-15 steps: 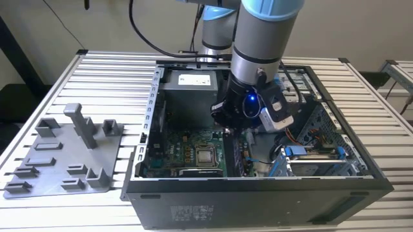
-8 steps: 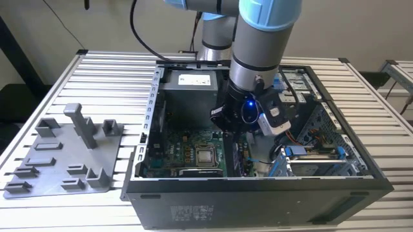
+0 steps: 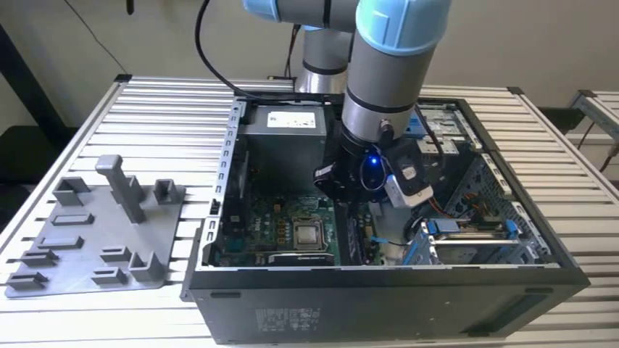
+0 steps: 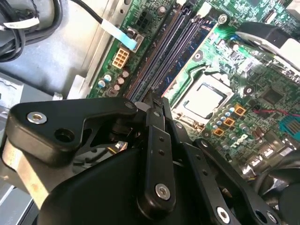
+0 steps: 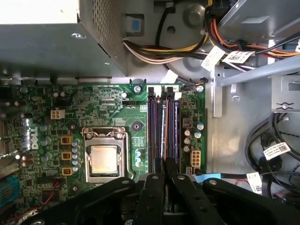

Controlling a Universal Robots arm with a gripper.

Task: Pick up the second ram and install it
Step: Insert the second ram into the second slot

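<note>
The second ram (image 5: 165, 126) shows edge-on as a thin dark strip with a brownish top edge. It stands in line with the memory slots (image 4: 176, 44) of the green motherboard (image 3: 280, 225). My gripper (image 5: 164, 164) is shut on it about midway along its length, the black fingertips (image 4: 156, 99) pinched together right over the slots. In the exterior view the gripper (image 3: 350, 194) reaches down inside the open computer case (image 3: 387, 297), to the exterior view's right of the square silver processor (image 3: 309, 233). How deep the stick sits in its slot is hidden.
A grey fixture tray (image 3: 87, 239) with upright posts lies on the slatted table at the exterior view's left. Inside the case, the power supply (image 5: 47, 42), wire bundles (image 5: 178, 47) and a drive cage (image 3: 474, 232) crowd the slots. The processor (image 5: 104, 159) sits beside them.
</note>
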